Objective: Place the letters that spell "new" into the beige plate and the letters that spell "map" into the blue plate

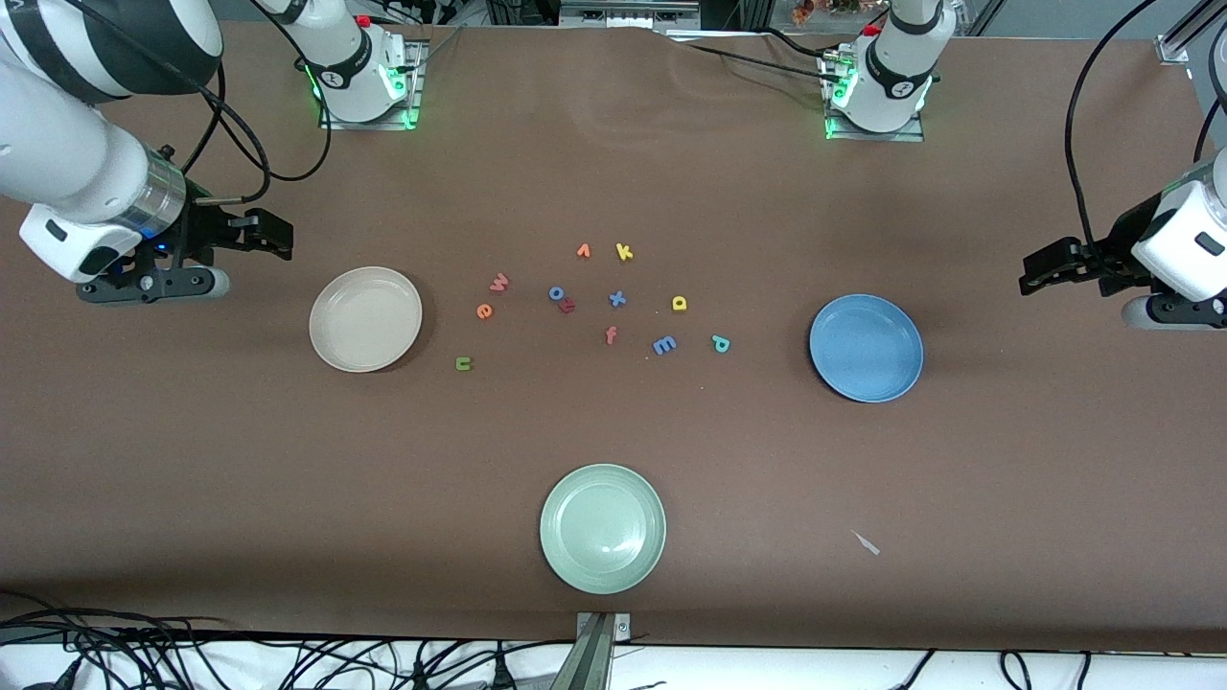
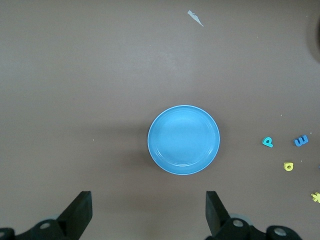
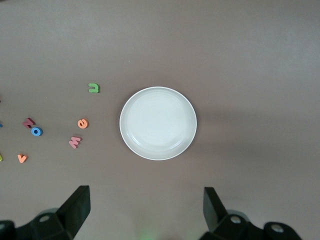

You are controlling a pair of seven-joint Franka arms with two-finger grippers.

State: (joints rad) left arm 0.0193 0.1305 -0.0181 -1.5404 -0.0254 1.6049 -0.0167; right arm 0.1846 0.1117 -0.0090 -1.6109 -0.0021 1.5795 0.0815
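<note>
Brown desk [image 1: 192,460]. Beige plate [image 1: 365,319] toward the right arm's end, blue plate [image 1: 866,348] toward the left arm's end, pale green plate [image 1: 602,528] nearest the front camera. Foam letters loose between the beige and blue plates: green n [image 1: 464,363], orange e [image 1: 485,310], pink w [image 1: 499,283], blue m [image 1: 664,344], yellow a [image 1: 680,303], teal p [image 1: 720,343], plus others. Small pale scrap [image 1: 866,542] near the front edge

The table [image 1: 192,460] wears a matt brown cloth-like cover, faintly rippled near the left arm's base, while the beige plate [image 1: 365,318], blue plate [image 1: 866,347] and green plate [image 1: 602,528] look smooth and softly glossy, and the letters [image 1: 664,344] between them matt foam.
</note>
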